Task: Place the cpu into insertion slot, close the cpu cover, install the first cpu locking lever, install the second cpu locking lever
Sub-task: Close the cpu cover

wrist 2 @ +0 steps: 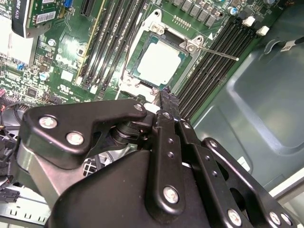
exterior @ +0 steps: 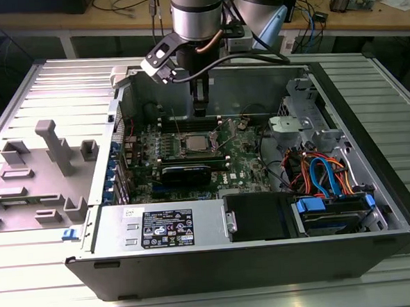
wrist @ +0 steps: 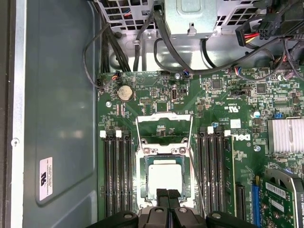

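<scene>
Silver-topped square cpu [wrist: 165, 176] lying flat in the insertion slot [wrist: 143, 178], cpu cover [wrist: 164, 116] hinged open beside it

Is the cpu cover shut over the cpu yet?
Open. In the first wrist view the cpu cover stands swung back from the insertion slot, with the cpu lying uncovered in it.

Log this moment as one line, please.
chip: seated in socket | cover: appears swung open, off the chip | gripper: shut, empty, poised over the socket's edge
</scene>
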{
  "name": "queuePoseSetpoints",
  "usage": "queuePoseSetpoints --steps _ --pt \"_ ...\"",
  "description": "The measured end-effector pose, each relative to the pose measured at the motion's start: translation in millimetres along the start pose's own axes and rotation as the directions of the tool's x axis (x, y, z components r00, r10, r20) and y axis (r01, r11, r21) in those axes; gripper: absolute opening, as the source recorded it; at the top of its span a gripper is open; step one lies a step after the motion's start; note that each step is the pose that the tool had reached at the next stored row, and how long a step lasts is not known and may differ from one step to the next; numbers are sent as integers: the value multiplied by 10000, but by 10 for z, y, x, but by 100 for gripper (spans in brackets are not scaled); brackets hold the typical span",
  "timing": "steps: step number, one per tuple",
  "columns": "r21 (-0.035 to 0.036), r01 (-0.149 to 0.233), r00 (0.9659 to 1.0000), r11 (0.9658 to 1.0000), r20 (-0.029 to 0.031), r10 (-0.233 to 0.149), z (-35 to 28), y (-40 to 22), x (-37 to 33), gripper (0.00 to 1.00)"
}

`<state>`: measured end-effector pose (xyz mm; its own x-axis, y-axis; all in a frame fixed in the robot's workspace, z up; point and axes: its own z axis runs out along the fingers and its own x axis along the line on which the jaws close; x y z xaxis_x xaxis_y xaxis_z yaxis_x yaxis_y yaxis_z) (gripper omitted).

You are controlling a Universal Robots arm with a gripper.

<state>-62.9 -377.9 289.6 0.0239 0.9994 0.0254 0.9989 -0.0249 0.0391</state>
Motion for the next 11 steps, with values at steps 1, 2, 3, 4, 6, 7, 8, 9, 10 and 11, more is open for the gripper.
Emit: queuePoseSetpoints --steps 1,2,3,4,6,7,8,9,10,11 --pt "0 0 10000 10000 0 0 0 4 0 11" --pt "0 0 10000 10000 -1 0 0 5 0 11" --pt "0 1 10000 10000 -1 -1 1 7 0 11" --pt "0 0 10000 10000 0 0 0 9 0 11" --pt "0 0 10000 10000 0 0 1 31 1 11" --pt "0 0 10000 10000 -1 0 2 37 1 11" --pt "0 0 10000 10000 -1 0 2 38 1 11" --pt "0 1 10000 10000 -1 -1 3 39 1 11" --pt "0 2 10000 10000 0 -2 2 42 1 11" --pt "0 1 10000 10000 0 -1 3 43 1 11"
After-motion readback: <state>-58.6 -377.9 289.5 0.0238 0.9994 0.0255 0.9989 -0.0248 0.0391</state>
